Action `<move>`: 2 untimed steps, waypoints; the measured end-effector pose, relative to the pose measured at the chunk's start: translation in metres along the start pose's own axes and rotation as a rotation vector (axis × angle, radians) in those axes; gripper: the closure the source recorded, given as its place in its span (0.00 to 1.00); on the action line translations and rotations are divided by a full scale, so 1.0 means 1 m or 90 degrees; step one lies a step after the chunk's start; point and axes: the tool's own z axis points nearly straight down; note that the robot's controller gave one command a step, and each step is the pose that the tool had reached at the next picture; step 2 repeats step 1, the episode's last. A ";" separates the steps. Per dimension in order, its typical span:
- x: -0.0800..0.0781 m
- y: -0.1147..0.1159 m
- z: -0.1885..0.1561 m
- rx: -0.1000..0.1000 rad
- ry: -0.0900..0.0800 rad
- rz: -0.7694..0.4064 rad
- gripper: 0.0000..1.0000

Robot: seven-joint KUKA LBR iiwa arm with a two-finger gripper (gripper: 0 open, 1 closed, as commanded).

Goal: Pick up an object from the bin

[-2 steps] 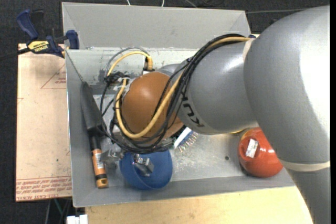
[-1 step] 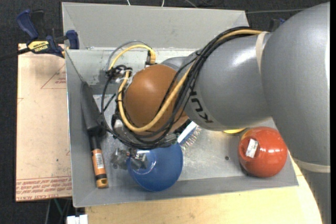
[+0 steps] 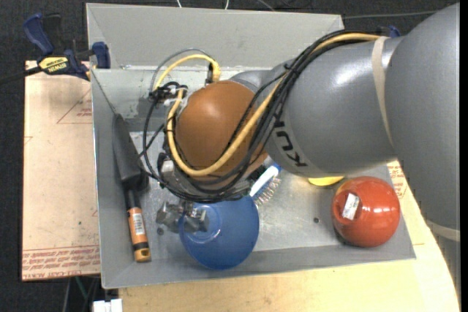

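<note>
Low at front of grey bin [image 3: 314, 234]: gripper [image 3: 183, 215] at left edge of blue domed object [image 3: 223, 234], claw state impossible to tell. Orange-black tool [image 3: 137, 234] left, red ball [image 3: 365, 210] right, toothbrush [image 3: 265, 180] behind. Risk: smooth dome slipping out sideways.

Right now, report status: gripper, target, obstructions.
Gripper down at the blue round vessel, bin front. Hold unconfirmed. Orange-handled black tool close beside it; red ball well off.
</note>
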 end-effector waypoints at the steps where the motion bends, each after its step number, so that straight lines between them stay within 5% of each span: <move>1: -0.001 0.000 -0.026 -0.001 0.000 0.001 1.00; 2: -0.001 0.000 -0.026 -0.001 0.000 0.001 1.00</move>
